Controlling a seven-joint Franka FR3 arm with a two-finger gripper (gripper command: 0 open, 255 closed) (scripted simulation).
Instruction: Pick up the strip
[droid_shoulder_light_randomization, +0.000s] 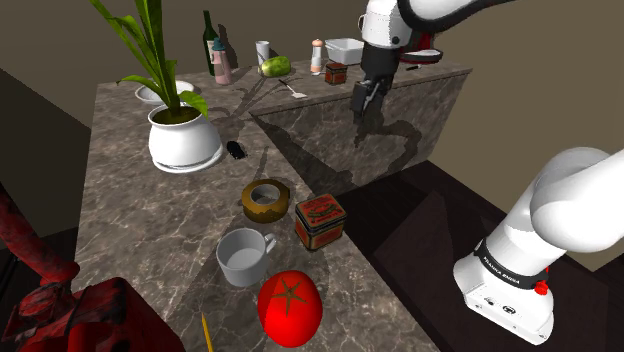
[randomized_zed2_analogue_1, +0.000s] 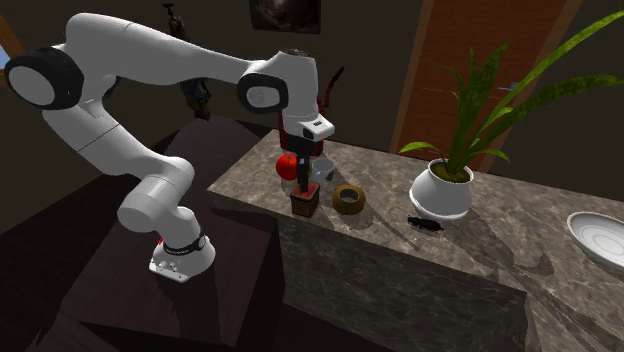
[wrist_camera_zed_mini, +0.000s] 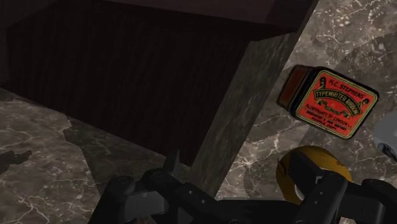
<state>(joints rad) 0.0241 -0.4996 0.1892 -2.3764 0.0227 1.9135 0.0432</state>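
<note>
The strip is a brownish-yellow roll of tape (droid_shoulder_light_randomization: 266, 200) lying flat on the marble counter (droid_shoulder_light_randomization: 130, 220), between a red tin (droid_shoulder_light_randomization: 320, 220) and a potted plant. In the second exterior view the roll (randomized_zed2_analogue_1: 349, 198) lies just right of the tin (randomized_zed2_analogue_1: 305, 202). My black gripper (randomized_zed2_analogue_1: 303, 180) hangs well away from the tin, clear of the roll. In the shoulder view the gripper (droid_shoulder_light_randomization: 362, 102) is high over the counter, fingers apart and holding nothing. In the wrist view the roll (wrist_camera_zed_mini: 304, 167) shows beside one finger (wrist_camera_zed_mini: 331, 191), the tin (wrist_camera_zed_mini: 332, 102) beyond it.
A white mug (droid_shoulder_light_randomization: 243, 257) and a red tomato (droid_shoulder_light_randomization: 290, 308) stand near the tin. A white plant pot (droid_shoulder_light_randomization: 184, 138), a small black object (droid_shoulder_light_randomization: 236, 150) and a white plate (randomized_zed2_analogue_1: 598, 238) lie further along. Bottles and dishes crowd the far corner (droid_shoulder_light_randomization: 270, 60). The floor drops off past the counter edge (wrist_camera_zed_mini: 222, 127).
</note>
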